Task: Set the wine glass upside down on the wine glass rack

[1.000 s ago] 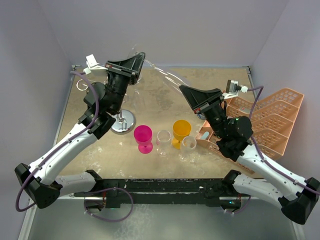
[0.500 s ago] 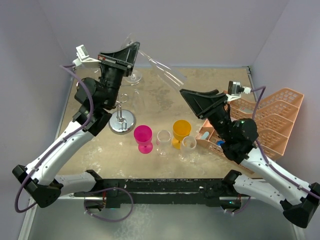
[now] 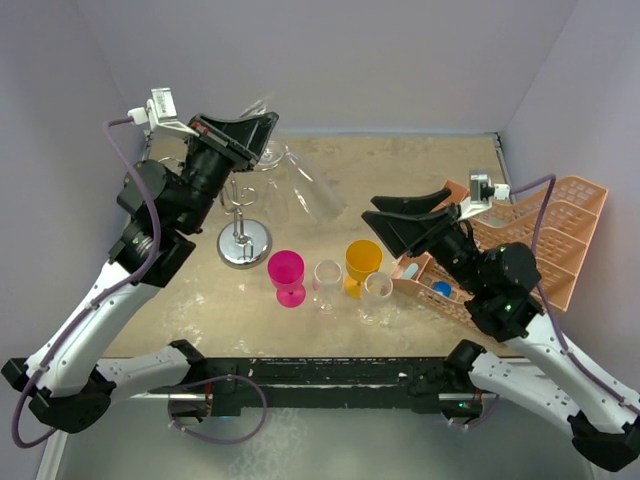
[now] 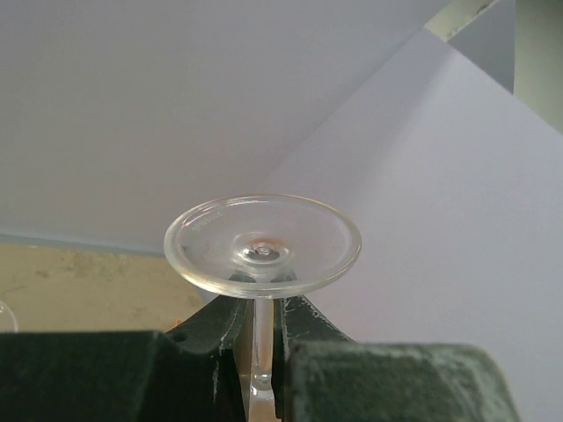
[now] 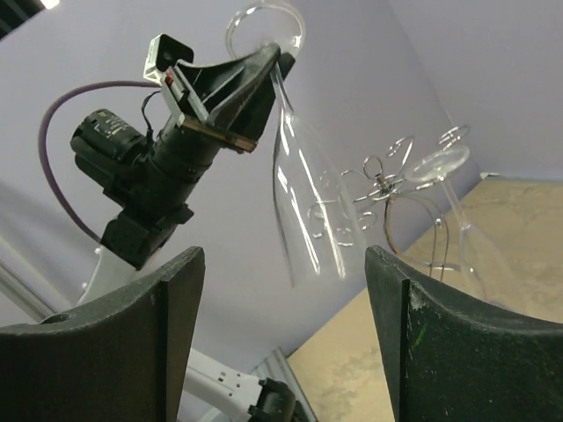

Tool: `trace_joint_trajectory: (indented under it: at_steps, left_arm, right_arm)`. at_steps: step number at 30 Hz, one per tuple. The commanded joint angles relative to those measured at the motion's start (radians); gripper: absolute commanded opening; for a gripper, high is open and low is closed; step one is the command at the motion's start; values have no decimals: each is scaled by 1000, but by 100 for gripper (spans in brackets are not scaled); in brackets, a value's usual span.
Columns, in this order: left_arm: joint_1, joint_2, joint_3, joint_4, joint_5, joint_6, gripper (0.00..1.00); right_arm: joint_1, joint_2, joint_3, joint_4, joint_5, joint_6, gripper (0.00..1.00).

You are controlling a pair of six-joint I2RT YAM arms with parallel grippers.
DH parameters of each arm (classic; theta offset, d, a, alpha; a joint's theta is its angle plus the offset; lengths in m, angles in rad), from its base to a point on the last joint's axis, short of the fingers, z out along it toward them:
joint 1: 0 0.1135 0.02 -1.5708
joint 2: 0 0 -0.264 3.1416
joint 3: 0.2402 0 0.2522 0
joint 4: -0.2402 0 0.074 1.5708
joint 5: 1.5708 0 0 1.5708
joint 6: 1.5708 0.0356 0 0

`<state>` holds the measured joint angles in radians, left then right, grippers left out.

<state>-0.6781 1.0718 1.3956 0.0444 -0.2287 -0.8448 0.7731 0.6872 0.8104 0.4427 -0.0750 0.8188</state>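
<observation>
My left gripper [image 3: 258,132] is shut on the stem of a clear wine glass [image 3: 310,192]. The glass hangs tilted, foot up and bowl down to the right, beside the top of the chrome wine glass rack [image 3: 243,228]. In the left wrist view the glass foot [image 4: 262,246] sits just above my shut left gripper [image 4: 262,321]. My right gripper [image 3: 400,215] stands open, apart from the glass, to its right. The right wrist view shows the wine glass [image 5: 303,211] beyond the wide open right gripper [image 5: 281,264], with the rack [image 5: 387,189] behind it.
Another clear glass [image 5: 442,167] hangs upside down on the rack. A pink glass [image 3: 287,275], an orange glass [image 3: 362,262] and two clear glasses [image 3: 327,278] stand in a row in front. A peach crate [image 3: 535,245] lies at the right.
My right gripper opened, let go of the wine glass and drew back. My left arm swung the glass so its bowl dropped toward the rack.
</observation>
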Motion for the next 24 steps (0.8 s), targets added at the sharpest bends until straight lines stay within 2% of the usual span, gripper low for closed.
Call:
trace_joint_trajectory:
  at_steps: [1, 6, 11, 15, 24]
  left_arm:
    - [4, -68, 70, -80, 142, 162, 0]
    - [3, -84, 90, -163, 207, 275, 0]
    - [3, -118, 89, -210, 253, 366, 0]
    - [3, -141, 80, -235, 308, 407, 0]
    - [3, -160, 52, -251, 303, 426, 0]
  right_arm:
    - [3, 101, 217, -113, -97, -230, 75]
    - [3, 284, 406, -189, -193, -390, 75]
    - [5, 404, 500, -135, -318, -404, 72]
    - [13, 445, 486, -34, -385, -363, 71]
    - [59, 521, 488, 97, -439, -339, 66]
